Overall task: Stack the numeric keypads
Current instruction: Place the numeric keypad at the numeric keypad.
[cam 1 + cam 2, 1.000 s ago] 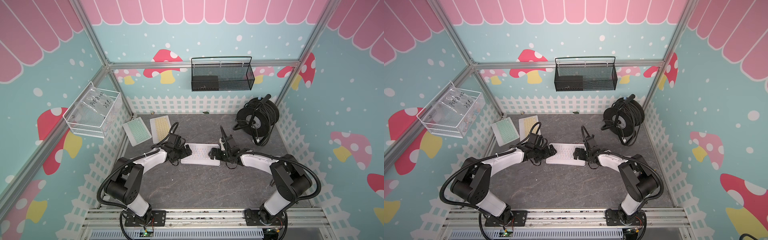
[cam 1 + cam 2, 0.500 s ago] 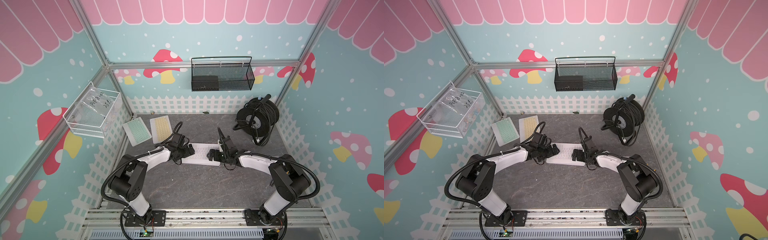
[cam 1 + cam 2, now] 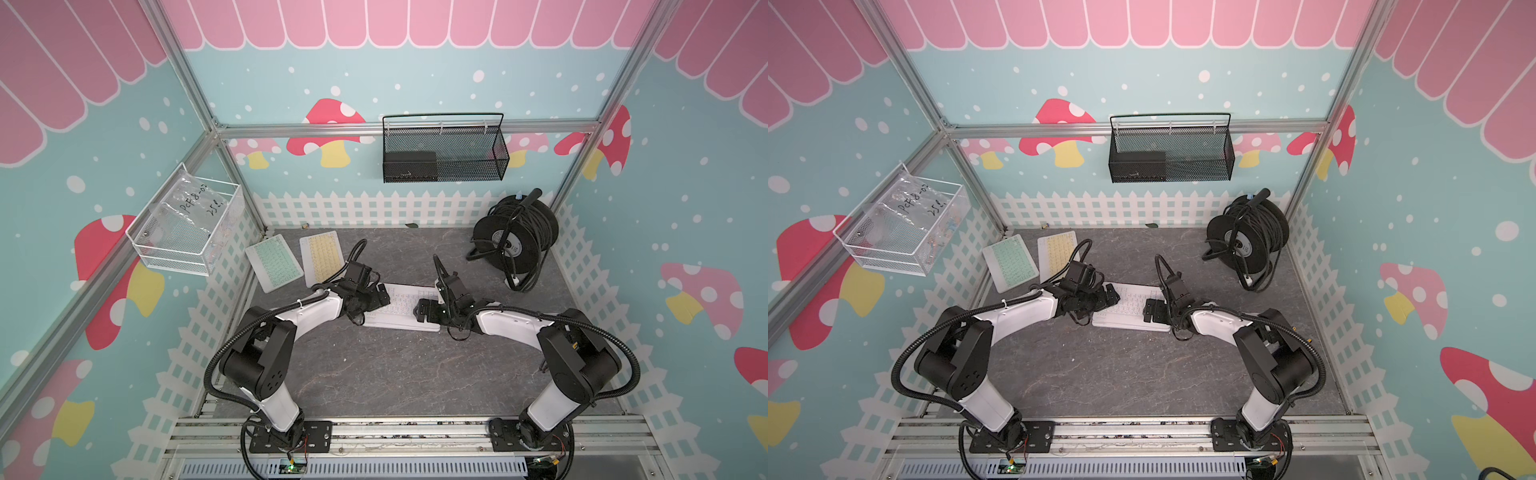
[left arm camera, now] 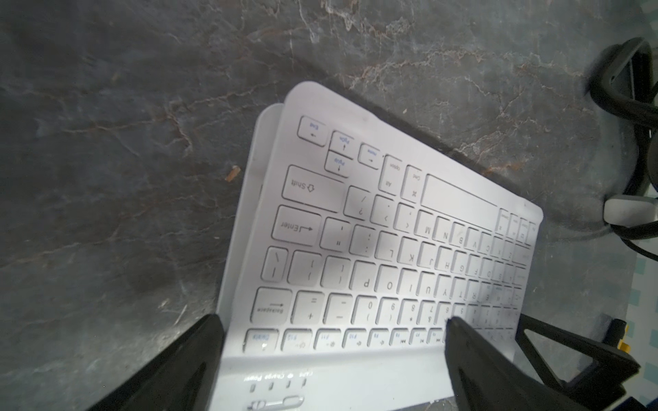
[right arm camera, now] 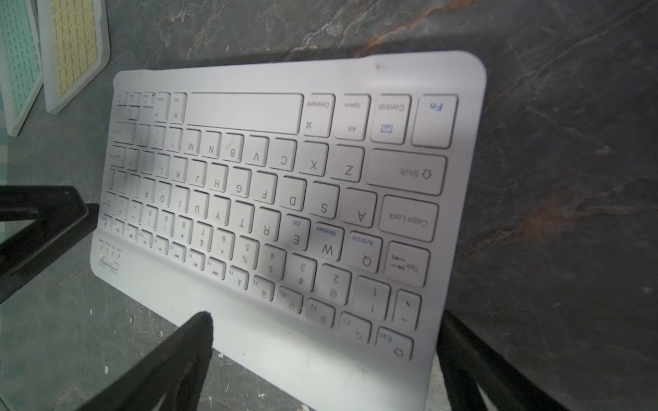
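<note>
A white-keyed numeric keypad [image 3: 401, 305] [image 3: 1129, 305] lies mid-floor. It rests on another white-framed keypad whose edge [image 4: 265, 149] peeks out in the left wrist view. My left gripper [image 3: 380, 295] [image 4: 333, 322] is open over the white keypad's [image 4: 391, 231] left end, jaws spread about as wide as that end. My right gripper [image 3: 422, 311] [image 5: 325, 316] is open over the right end of that keypad [image 5: 285, 178], one finger on each side. A mint green keypad [image 3: 274, 262] and a yellow keypad [image 3: 323, 257] lie side by side at the back left, apart from both grippers.
A black cable reel [image 3: 515, 239] stands at the back right with cable trailing forward. A black wire basket [image 3: 444, 153] hangs on the back wall, and a clear bin [image 3: 187, 228] on the left wall. A white picket fence [image 3: 374, 208] rings the grey floor.
Both grippers have moved inward over the ends of the white keypad, the left one most. The keypad has shifted slightly toward the back. Both stay open.
</note>
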`<act>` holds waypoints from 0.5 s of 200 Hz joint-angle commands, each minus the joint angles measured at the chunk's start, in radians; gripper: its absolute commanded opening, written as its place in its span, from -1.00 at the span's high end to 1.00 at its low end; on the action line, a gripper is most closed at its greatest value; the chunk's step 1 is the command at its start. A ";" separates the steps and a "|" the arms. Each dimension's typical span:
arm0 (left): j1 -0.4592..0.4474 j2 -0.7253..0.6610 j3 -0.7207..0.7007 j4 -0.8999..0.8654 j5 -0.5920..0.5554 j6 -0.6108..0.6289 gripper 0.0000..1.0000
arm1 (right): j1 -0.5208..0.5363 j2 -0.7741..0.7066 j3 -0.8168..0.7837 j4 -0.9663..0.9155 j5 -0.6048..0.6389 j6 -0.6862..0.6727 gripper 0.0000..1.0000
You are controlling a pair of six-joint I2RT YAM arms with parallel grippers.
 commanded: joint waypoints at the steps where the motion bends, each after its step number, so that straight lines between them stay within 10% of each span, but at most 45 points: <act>1: -0.012 -0.005 0.016 0.006 -0.001 0.003 -0.98 | 0.020 0.011 0.043 -0.003 0.006 -0.006 -0.97; 100: -0.012 -0.013 -0.014 -0.001 -0.035 0.000 -0.98 | 0.034 0.060 0.079 -0.062 0.060 -0.025 -0.99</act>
